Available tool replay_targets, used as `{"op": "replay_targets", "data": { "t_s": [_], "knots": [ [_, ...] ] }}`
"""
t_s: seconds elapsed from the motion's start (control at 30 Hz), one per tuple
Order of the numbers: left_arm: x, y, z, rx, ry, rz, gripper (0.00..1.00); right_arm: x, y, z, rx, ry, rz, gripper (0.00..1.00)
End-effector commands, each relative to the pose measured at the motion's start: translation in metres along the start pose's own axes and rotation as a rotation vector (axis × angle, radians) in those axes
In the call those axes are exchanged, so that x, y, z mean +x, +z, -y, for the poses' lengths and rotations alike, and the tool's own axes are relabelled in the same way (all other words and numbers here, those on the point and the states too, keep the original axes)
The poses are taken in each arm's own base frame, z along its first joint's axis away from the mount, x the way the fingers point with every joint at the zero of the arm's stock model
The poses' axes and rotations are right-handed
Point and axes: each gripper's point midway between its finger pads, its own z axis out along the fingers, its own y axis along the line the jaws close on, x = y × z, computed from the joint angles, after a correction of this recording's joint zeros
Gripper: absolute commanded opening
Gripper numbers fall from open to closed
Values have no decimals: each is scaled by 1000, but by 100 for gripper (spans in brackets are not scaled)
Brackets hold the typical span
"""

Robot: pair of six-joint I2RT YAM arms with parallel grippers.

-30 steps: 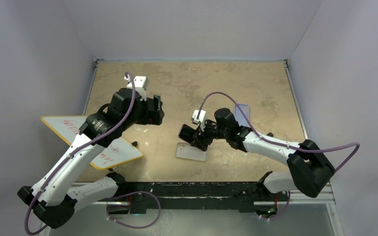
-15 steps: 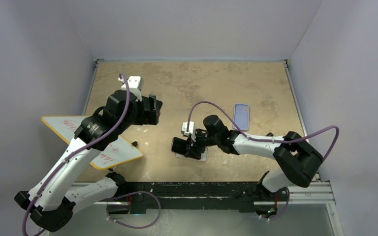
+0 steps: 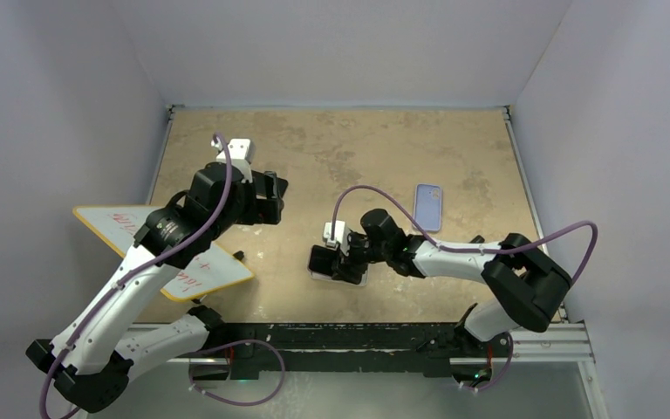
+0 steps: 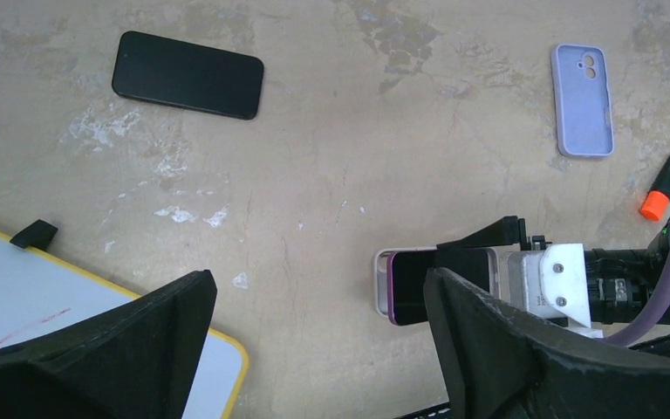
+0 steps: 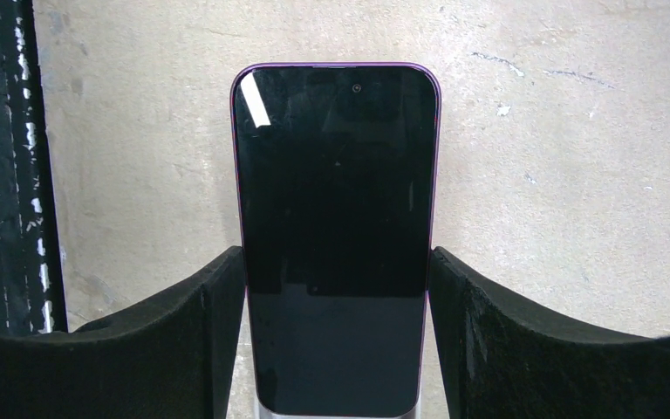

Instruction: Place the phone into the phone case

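Two grippers: my right gripper pinches the purple-edged, black-screened phone by its long sides; my left gripper hangs spread and empty.
Phone: screen up, low over the clear plastic phone case at near centre, apparently lined up for pressing in; whether it touches, I cannot tell.
Left arm: held far left, I judge to stay clear.
Spares: black slab phone; lilac silicone case far right; orange-capped marker.
Surface: mottled beige tabletop, yellow-rimmed whiteboard overhanging its left edge.
Room: plain pale walls.
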Motion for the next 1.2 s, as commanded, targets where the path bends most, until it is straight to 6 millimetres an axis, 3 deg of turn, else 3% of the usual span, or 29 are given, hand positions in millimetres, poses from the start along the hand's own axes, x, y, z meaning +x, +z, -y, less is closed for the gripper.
{"op": "replay_targets", "data": {
  "t_s": [0.0, 0.37, 0.83, 1.07, 1.17],
  "knots": [
    [-5, -1, 2, 13, -29, 23, 94, -3, 0, 5, 24, -27, 11, 41],
    [2, 9, 7, 27, -15, -21, 92, 17, -9, 1, 54, 1, -35, 50],
    [20, 33, 28, 94, 13, -138, 83, 8, -18, 4, 97, 12, -9, 73],
    [33, 41, 41, 152, 39, -224, 77, 2, -24, 1, 90, 32, -4, 76],
    [32, 40, 44, 168, 41, -227, 76, 5, -21, 1, 83, 47, -18, 72]
  ]
}}
